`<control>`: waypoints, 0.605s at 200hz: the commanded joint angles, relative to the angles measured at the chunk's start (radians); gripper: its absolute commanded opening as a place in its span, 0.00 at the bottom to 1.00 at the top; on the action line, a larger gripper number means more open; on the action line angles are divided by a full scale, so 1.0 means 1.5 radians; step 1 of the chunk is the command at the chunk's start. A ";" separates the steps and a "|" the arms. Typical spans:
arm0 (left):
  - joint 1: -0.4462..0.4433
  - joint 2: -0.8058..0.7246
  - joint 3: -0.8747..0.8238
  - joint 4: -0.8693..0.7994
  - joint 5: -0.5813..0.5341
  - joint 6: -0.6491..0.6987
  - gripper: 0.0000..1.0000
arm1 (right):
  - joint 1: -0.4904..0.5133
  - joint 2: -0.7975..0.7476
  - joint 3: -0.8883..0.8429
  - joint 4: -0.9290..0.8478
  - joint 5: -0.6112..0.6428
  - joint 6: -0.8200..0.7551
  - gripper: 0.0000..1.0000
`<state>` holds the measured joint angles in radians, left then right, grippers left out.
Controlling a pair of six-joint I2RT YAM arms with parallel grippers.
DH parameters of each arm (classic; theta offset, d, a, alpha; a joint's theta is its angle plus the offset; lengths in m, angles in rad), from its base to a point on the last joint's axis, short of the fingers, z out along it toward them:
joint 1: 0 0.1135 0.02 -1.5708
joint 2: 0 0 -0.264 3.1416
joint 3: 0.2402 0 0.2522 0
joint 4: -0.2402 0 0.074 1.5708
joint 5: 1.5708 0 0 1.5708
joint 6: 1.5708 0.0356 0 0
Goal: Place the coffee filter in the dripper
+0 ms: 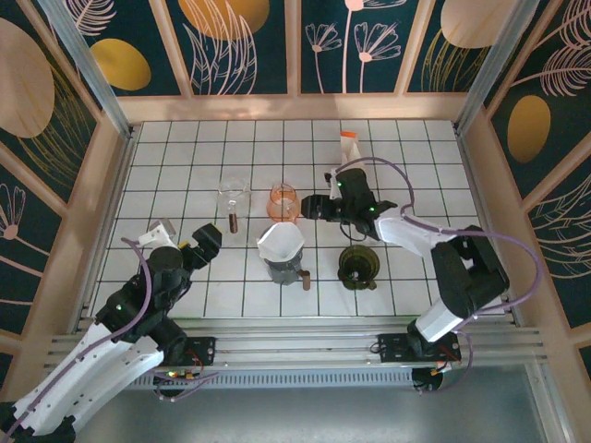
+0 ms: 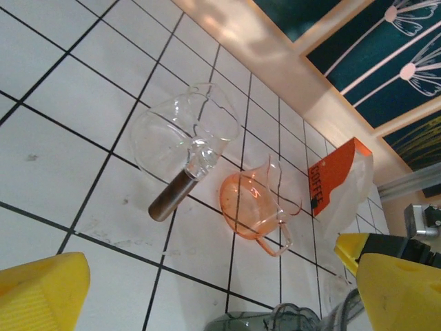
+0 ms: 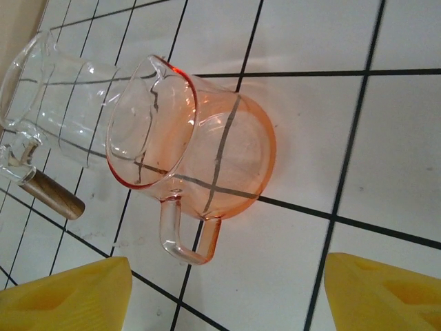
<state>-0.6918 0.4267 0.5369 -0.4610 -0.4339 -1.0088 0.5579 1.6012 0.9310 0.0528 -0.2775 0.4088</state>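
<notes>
One white, cone-shaped coffee filter [image 1: 280, 242] rests on one grey dripper [image 1: 283, 270], the left hand [image 1: 207, 240] at its 9 o'clock and the right hand [image 1: 309, 206] at its 1 o'clock, both released.

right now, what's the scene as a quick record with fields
filter: white coffee filter sits in the mouth of a grey glass vessel
left gripper: open, empty
right gripper: open, empty, facing the pink glass cup
nearby: clear jug, coffee bag, dark green vessel
</notes>
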 commanded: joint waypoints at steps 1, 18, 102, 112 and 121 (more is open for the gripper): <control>0.006 0.014 0.024 -0.021 -0.028 -0.021 0.99 | -0.003 0.034 0.026 0.035 -0.060 -0.031 0.71; 0.006 0.020 0.027 -0.021 -0.030 -0.025 0.99 | 0.001 0.047 0.026 0.045 -0.076 -0.042 0.70; 0.005 0.025 0.020 -0.019 -0.028 -0.038 0.99 | 0.035 0.156 0.095 0.044 -0.091 -0.073 0.66; 0.005 0.025 0.018 -0.020 -0.028 -0.039 0.99 | 0.035 0.169 0.103 0.043 -0.089 -0.074 0.65; 0.005 0.025 0.017 -0.019 -0.028 -0.039 0.99 | 0.035 0.174 0.108 0.042 -0.086 -0.074 0.65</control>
<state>-0.6914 0.4622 0.5484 -0.4763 -0.4561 -1.0531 0.6044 1.8275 1.0470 0.1043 -0.3954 0.3195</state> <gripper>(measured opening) 0.988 0.652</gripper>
